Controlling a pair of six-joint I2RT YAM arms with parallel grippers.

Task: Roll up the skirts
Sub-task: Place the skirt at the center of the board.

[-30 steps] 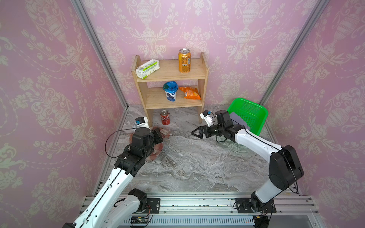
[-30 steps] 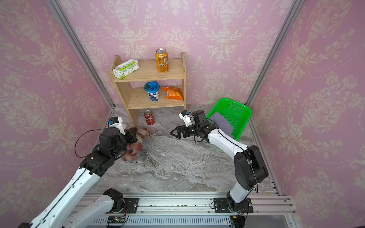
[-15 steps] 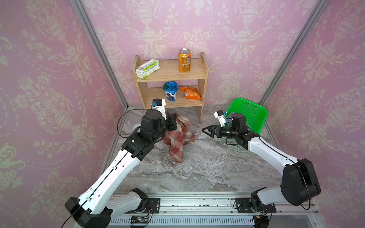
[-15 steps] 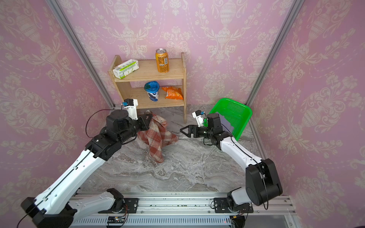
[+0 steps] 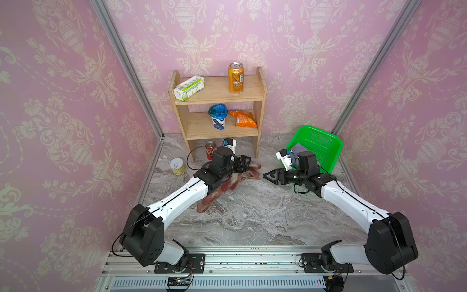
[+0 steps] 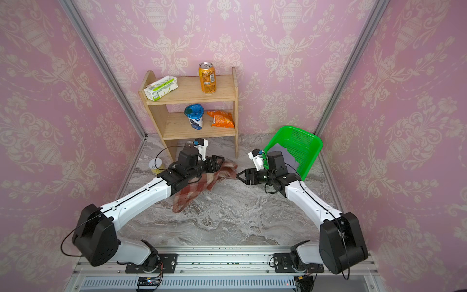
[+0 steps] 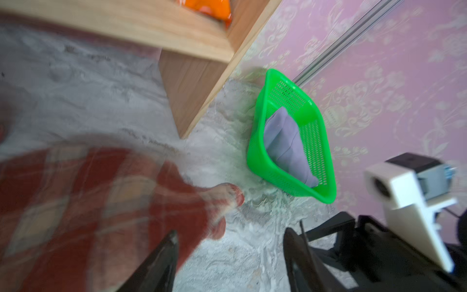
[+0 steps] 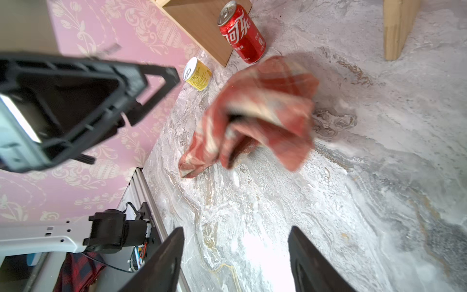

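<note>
Plaid skirt [image 5: 249, 173] sits bunched on the marble counter [image 5: 252, 222] in front of the shelf [image 5: 217, 91]. It forms a long heap running from beside the left fingers [image 5: 245, 161] back under the left arm and toward the front rail. It is blurred in both wrist views, so I cannot tell whether its far end rests flat or stands off the counter.

In the wrist view the left fingers are spread apart with nothing between them. The plaid cloth lies beside one finger, not clamped.

From the other side the right fingers [image 5: 267, 175] point at the heap, close to its edge but apart from it. They are spread too and hold nothing.

Inside the green basket [image 5: 326, 149] lies the lavender skirt [image 5: 299, 148], folded. The basket stands upright by the right wall, behind the right wrist.

A red can [image 5: 210, 153] stands under the shelf, just behind the left wrist. A yellow can [image 5: 177, 166] stands near the left wall.
</note>
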